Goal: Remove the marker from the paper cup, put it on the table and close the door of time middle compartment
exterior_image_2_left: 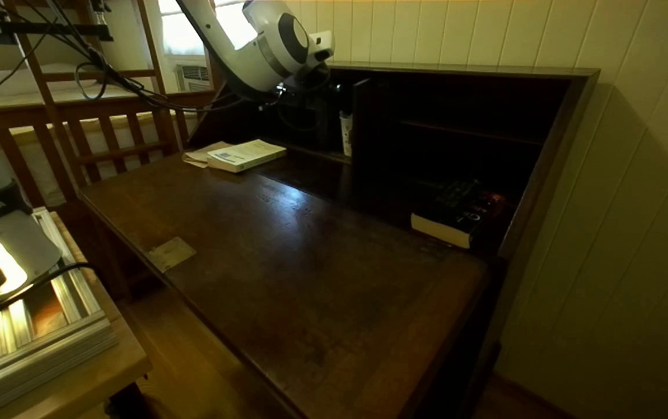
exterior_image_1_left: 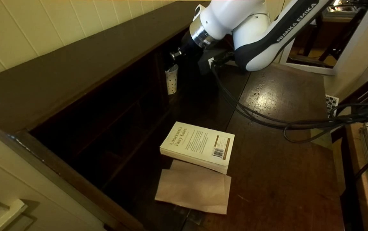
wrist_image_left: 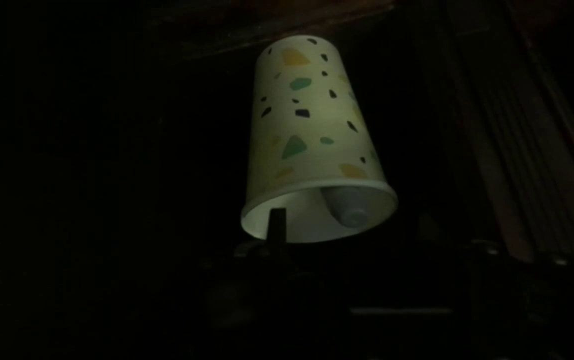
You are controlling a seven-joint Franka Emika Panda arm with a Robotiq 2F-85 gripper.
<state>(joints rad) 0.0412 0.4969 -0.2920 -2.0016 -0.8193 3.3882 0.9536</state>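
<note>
The paper cup (wrist_image_left: 302, 130), white with coloured flecks, stands upright in the dark cabinet. In an exterior view the cup (exterior_image_1_left: 171, 80) is beneath my gripper (exterior_image_1_left: 173, 61). Inside its mouth, the rounded grey end of the marker (wrist_image_left: 354, 212) shows in the wrist view; the rest is hidden in the cup. My gripper (wrist_image_left: 351, 220) is open at the mouth, one finger (wrist_image_left: 277, 225) on the marker's left and apart from it. Darkness hides most of the far finger. A dark door (exterior_image_2_left: 362, 122) stands open beside the cup. The glossy brown table (exterior_image_2_left: 287, 279) spreads in front.
A white paperback (exterior_image_1_left: 200, 146) lies over a tan paper sheet (exterior_image_1_left: 193, 189) on the table. Cables (exterior_image_1_left: 254, 118) hang from the arm across the desk. A black book (exterior_image_2_left: 456, 215) lies at the cabinet's far end. The cabinet's top board (exterior_image_1_left: 84, 54) overhangs the compartments.
</note>
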